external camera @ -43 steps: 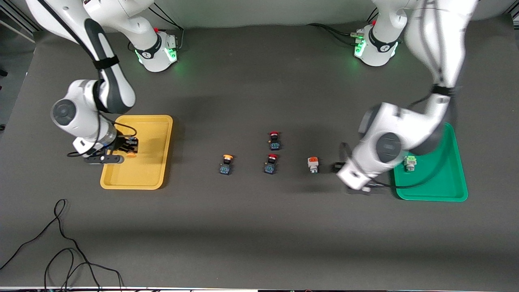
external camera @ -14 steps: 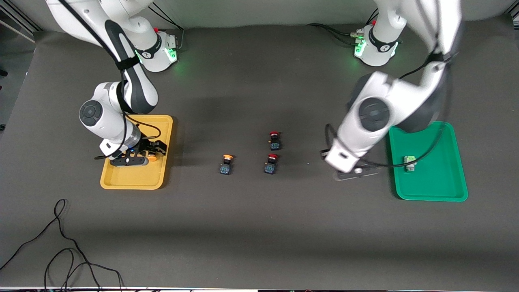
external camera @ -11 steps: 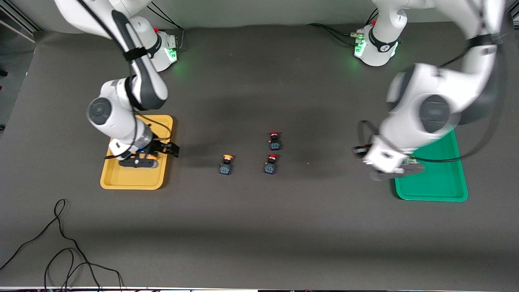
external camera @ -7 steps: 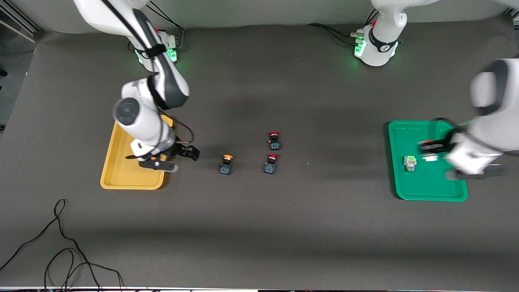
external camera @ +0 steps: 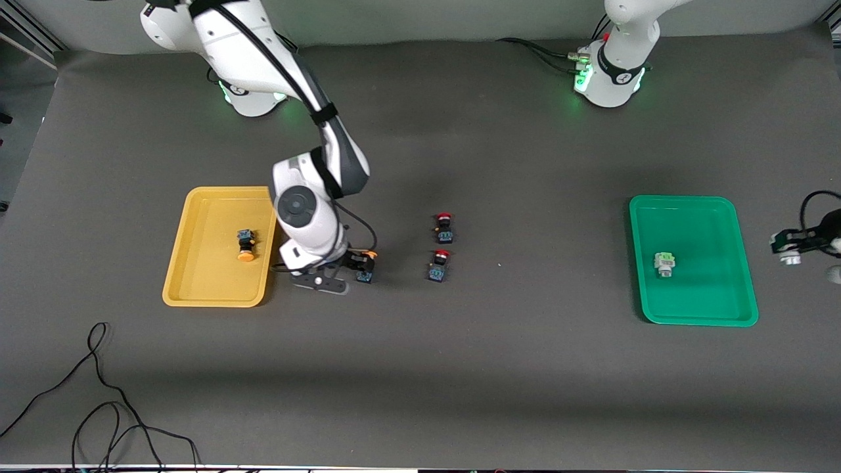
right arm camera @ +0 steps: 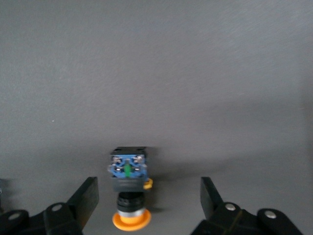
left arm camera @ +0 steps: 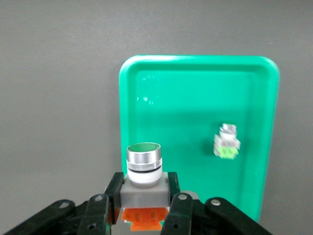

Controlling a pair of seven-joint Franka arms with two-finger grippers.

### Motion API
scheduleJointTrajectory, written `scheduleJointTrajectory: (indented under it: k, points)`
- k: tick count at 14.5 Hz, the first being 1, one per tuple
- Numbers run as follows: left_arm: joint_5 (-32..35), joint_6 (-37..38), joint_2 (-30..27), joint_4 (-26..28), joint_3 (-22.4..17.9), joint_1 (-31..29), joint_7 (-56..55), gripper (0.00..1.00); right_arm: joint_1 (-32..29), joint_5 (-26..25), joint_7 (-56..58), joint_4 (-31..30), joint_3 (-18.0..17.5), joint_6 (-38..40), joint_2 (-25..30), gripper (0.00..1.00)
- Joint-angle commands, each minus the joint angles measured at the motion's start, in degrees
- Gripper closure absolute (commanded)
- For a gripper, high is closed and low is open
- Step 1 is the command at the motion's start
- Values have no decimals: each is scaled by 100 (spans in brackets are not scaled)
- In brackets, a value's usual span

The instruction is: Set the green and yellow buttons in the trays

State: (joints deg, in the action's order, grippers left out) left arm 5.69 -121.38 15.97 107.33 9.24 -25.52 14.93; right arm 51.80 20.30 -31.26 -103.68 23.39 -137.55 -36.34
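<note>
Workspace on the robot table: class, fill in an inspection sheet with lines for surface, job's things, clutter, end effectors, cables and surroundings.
Surface: dark grey mat.
Job's things: yellow tray holds one yellow button; green tray holds one white button; second yellow button on the mat toward the yellow tray; green-capped button held in the air.
Clutter: two red buttons mid-table, one nearer the camera than the other.
End effectors: right end effector open, low around the second yellow button; left end effector shut on the green-capped button, off the green tray's outer end.
Cables: black loops on the mat's near corner.
Surroundings: arm bases lit green.
</note>
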Motion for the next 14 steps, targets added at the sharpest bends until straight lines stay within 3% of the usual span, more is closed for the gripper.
scheduleJointTrajectory:
  k: [1, 3, 5, 6, 7, 8, 9, 11, 14]
  points:
    - [99, -1628, 291, 1024, 78, -163, 53, 95, 85, 220, -91, 225, 61, -166, -285, 7]
    - [107, -2422, 712, 1246, 78, -208, 80, 95, 94, 246, -91, 225, 35, -341, -452, 7]
    - [142, -2688, 960, 1247, 52, -200, 80, 90, 94, 360, -108, 217, -97, -640, -602, 11]
    - [143, -2672, 987, 1203, 34, -191, 89, 73, 94, 387, -152, 217, -124, -737, -655, 25]
    - [143, -2611, 987, 1168, 34, -199, 106, 31, 94, 378, -144, 225, -141, -755, -655, 57]
    - [143, -2584, 978, 1115, 34, -191, 115, 0, 94, 378, -135, 225, -142, -755, -646, 92]
    - [143, -2575, 961, 1089, 34, -182, 98, 0, 85, 378, -135, 217, -142, -747, -620, 100]
    - [143, -2366, 864, 1001, 34, -199, 132, 0, 76, 387, -126, 225, -133, -694, -541, 100]
    - [143, -552, 400, 117, 42, -208, 220, 0, -29, 378, -21, 216, -37, -65, -156, 100]
